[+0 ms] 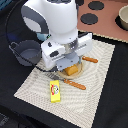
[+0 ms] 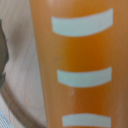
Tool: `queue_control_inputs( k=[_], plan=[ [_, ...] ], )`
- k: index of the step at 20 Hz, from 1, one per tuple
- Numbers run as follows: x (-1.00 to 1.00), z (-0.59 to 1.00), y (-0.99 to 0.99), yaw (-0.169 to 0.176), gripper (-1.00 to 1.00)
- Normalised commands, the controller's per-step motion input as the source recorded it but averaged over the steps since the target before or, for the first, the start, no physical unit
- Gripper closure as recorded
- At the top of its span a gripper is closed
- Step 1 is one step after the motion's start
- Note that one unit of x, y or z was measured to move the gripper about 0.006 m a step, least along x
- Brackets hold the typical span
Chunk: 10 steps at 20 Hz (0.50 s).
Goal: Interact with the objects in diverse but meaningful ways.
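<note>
Bread loaf, orange-yellow, sits on the round tan plate at the middle of the striped placemat, mostly hidden under the arm's wrist in the exterior view. Long axis cannot be read there; only 1 end shows. In the wrist view the loaf fills most of the picture, its long axis running along the picture's height, with 3 pale curved stripes crossing it.

Going from the exterior view's left to its right:
- Grey pot, 2 handles, upright on the dark table, just off the mat's edge.
- Yellow butter block, lying flat on the mat near its front edge, long axis running front to back, well apart from the loaf.
- Wooden-handled cutlery: 1 piece on the mat just beside the plate, another behind the plate.
- Gripper: directly over the loaf, fingers partly hidden by the wrist. They are spread, not closed or clamped on the loaf.
</note>
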Motion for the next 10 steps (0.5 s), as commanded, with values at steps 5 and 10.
queue_control_inputs(
  k=[5, 10],
  plan=[
    [0.42, 0.02, 0.00, -0.004, 1.00],
    [0.37, -0.03, 0.00, 0.000, 1.00]
  ],
)
